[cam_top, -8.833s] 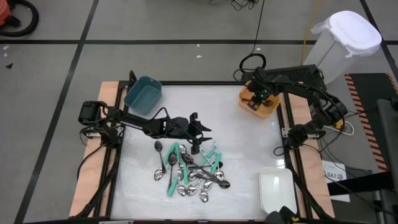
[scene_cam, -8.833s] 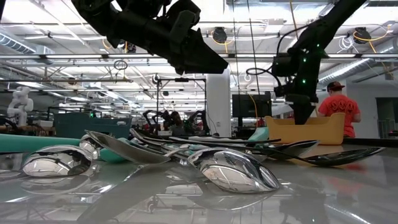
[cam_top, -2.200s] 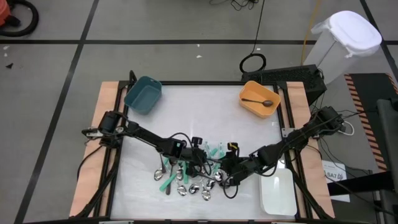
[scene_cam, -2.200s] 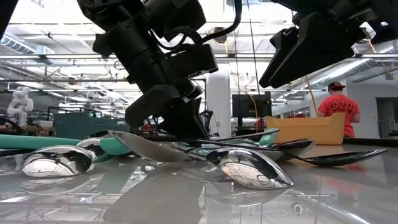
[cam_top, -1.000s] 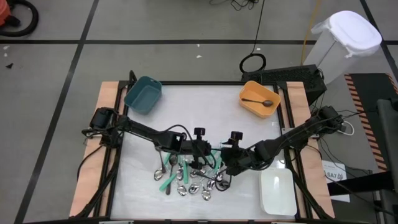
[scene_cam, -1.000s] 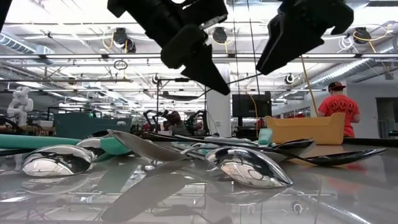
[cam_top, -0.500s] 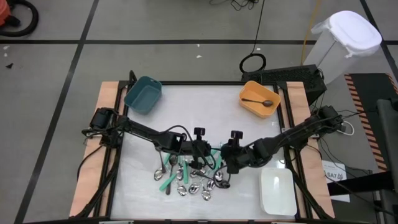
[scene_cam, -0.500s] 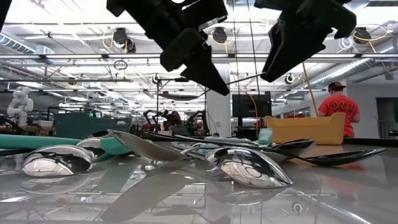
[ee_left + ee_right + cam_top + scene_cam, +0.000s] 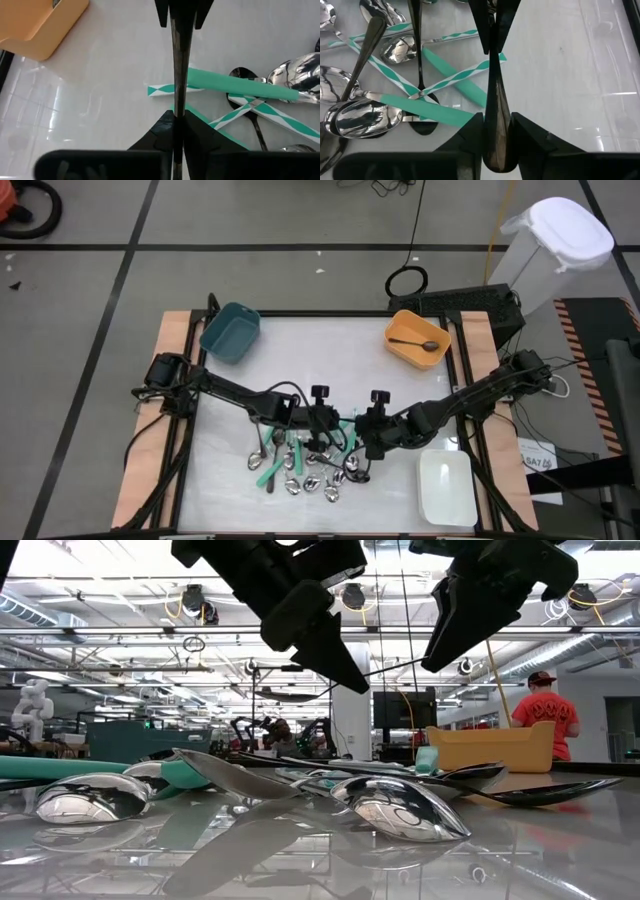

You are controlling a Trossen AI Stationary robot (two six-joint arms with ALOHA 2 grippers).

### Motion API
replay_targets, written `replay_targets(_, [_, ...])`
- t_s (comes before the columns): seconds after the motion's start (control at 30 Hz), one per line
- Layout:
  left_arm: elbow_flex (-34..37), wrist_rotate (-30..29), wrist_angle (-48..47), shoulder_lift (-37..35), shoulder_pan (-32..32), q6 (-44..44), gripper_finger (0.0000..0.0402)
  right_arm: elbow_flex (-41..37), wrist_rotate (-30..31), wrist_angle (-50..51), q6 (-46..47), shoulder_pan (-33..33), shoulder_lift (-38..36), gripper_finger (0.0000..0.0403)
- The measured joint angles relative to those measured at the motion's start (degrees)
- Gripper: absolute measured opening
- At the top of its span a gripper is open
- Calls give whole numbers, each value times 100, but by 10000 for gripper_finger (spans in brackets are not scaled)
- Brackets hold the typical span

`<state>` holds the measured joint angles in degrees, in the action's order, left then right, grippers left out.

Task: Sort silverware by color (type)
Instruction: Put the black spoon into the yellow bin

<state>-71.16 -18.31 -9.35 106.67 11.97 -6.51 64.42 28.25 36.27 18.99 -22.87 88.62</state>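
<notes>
Above the silverware pile [image 9: 305,465], mid-table: both arms now lifted clear, both clamped on the same spoon.

Biggest change vs ~2 s ago: left gripper was down in the heap, now up off it, so 1 pick looks done and next step is prob. carry to a bin. Pile sits at table centre-front, between teal bin [image 9: 230,333], orange bin [image 9: 417,340] (one spoon [image 9: 415,344] already in) and white bin [image 9: 446,489]. Left gripper [image 9: 322,420] hangs over pile's far edge, fingers pinched on a dark utensil [image 9: 178,75]; its long axis runs straight out along the fingers, far end fwd. Right gripper [image 9: 372,430], just beside it, is closed on the same dark utensil [image 9: 495,120], also lengthwise w/ the fingers. In the last half-sec, almost no shift. Bowl vs handle end outward: can't tell for either.
</notes>
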Motion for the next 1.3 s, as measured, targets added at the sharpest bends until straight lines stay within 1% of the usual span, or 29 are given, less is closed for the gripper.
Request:
replay_targets(0.1, [2, -22, 72, 0, 0, 151, 67, -2, 9, 4, 6, 2, 0, 75])
replay_targets(0.23, [2, -197, 29, 0, 0, 272, 112, -4, 14, 34, 6, 2, 2, 76])
replay_targets(0.33, [2, -234, 22, 0, 48, 302, 134, -4, 13, 155, 37, 2, 2, 76])
replay_targets(0.4, [2, -252, 19, 0, 93, 300, 142, -4, 18, 293, 81, 2, 2, 76])
replay_targets(0.63, [2, -258, -40, -37, 167, 326, 146, -4, 54, 758, 133, 2, -19, 76])
replay_targets(0.73, [4, -255, -355, -226, 165, 628, 147, -4, 119, 1036, 136, 2, -135, 76])
replay_targets(0.8, [4, -269, -786, -425, 162, 934, 147, -4, 257, 1265, 136, 0, -260, 76])
replay_targets(0.9, [4, -287, -1118, -746, 155, 1323, 147, -5, 359, 1543, 121, 12, -548, 76])
replay_targets(1.03, [2, -371, -1172, -1023, 203, 1304, 147, -6, 367, 1717, -14, 116, -1009, 76])
replay_targets(1.3, [115, -1125, -1122, -1084, 314, 1150, 147, -4, 699, 2073, -410, 491, -1889, 76])
